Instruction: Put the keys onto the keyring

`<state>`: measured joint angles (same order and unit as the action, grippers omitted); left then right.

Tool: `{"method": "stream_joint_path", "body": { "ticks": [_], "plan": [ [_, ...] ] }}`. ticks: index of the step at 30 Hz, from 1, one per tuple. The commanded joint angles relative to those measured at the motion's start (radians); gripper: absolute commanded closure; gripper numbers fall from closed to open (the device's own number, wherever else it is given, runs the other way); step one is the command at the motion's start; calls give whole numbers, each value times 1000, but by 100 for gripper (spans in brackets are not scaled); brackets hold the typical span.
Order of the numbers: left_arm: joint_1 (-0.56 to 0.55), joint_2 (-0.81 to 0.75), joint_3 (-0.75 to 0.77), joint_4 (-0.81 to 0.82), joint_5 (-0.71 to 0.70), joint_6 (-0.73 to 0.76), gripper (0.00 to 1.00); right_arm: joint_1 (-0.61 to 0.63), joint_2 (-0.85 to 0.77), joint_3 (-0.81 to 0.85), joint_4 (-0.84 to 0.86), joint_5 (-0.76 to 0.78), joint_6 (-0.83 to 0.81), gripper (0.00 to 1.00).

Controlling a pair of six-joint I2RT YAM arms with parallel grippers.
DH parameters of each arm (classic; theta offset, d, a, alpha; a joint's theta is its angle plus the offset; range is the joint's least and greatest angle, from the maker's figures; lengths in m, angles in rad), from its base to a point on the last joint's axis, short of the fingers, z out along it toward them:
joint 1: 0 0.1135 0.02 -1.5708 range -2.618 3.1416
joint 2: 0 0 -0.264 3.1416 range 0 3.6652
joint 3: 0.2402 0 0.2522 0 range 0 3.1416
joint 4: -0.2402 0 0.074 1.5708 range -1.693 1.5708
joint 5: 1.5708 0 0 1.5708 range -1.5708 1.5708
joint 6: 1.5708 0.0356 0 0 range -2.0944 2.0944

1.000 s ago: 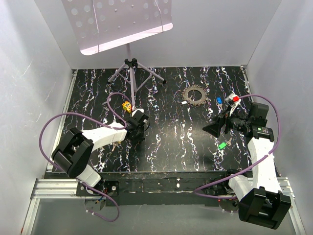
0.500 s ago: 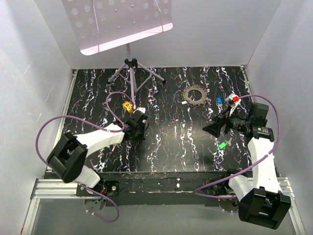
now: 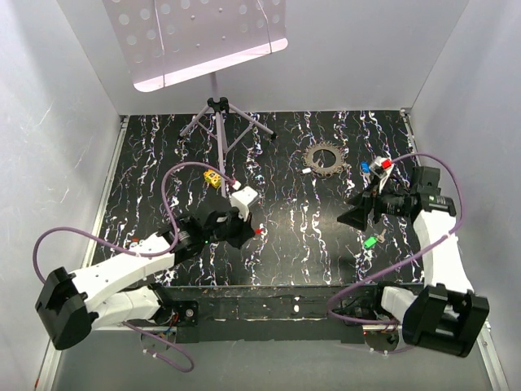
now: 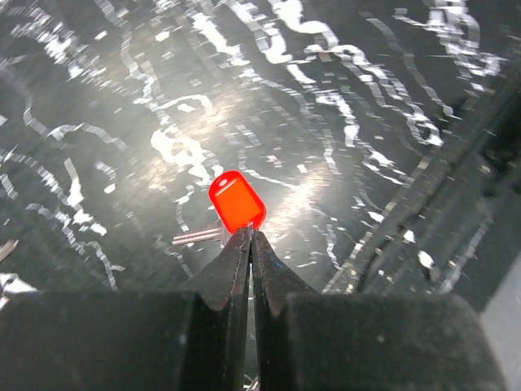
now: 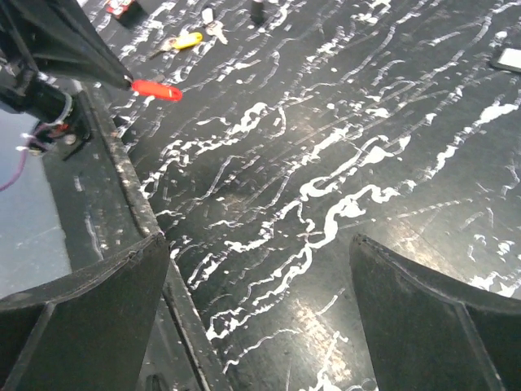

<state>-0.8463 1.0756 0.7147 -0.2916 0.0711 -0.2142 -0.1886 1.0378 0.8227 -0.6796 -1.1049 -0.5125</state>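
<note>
My left gripper (image 3: 249, 231) is shut on a red-headed key (image 4: 237, 201), pinching the edge of its plastic head at the very fingertips (image 4: 241, 244); the silver blade (image 4: 195, 237) sticks out to the left. The right wrist view shows that red key (image 5: 156, 90) near the table's front edge. My right gripper (image 3: 356, 213) stands wide open and empty over the right side of the table, its fingers (image 5: 98, 285) far apart. A green key (image 3: 370, 242) lies just in front of it. A blue key lies behind it. I cannot make out the keyring.
A toothed metal sprocket (image 3: 324, 157) lies at the back centre-right. A music stand's tripod (image 3: 218, 122) stands at the back, with a small yellow dotted block (image 3: 212, 177) near it. A yellow-headed key (image 5: 187, 40) and silver keys lie on the left. White walls enclose the table.
The left gripper closed fully and its arm rose and turned, carrying the red-headed key. The right arm shifted slightly and stays open.
</note>
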Motion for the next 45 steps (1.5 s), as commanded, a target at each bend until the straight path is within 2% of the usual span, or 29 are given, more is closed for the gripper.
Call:
{"method": "stream_joint_path", "body": {
  "ticks": [1,2,5,6,7,9,13,15,18,21,25,30,34,37,39,45],
  "plan": [
    [-56,-106,-37,104,156,125,100,11,111,151,-471,-182,-532,7],
    [-65,-118,-46,120,176,134,100,14,140,176,-601,-193,-734,9],
    [-103,-146,-70,163,216,157,100,38,211,226,-904,-173,-1143,10],
    [-118,-151,-78,181,217,165,100,52,218,227,-913,-146,-1178,10],
    [-131,-157,-90,198,213,171,100,67,214,227,-890,-118,-1175,5],
    [-163,-160,-104,218,182,190,100,93,171,211,-783,-84,-1080,2],
    [-220,-161,-112,246,121,246,100,182,-28,118,-385,49,-717,2],
    [-240,-166,-112,255,96,266,100,231,-105,70,-229,106,-591,2],
    [-264,-186,-123,282,43,289,100,239,-105,90,-186,48,-451,2],
    [-278,-242,-158,341,3,302,100,239,-78,109,-124,-65,-226,2],
    [-280,-334,-228,399,-31,300,100,241,-59,104,-121,-162,-216,2],
    [-280,-440,-300,442,-34,260,100,252,-127,43,25,-61,-109,2],
    [-280,-454,-333,471,-16,237,100,256,-102,67,-73,-107,-231,2],
    [-280,-421,-324,470,15,223,100,264,-94,79,-184,-185,-420,2],
    [-280,-390,-320,479,35,222,100,276,-87,85,-210,-200,-490,2],
    [-280,-304,-325,571,116,230,100,333,-50,131,-253,-182,-546,2]
  ]
}}
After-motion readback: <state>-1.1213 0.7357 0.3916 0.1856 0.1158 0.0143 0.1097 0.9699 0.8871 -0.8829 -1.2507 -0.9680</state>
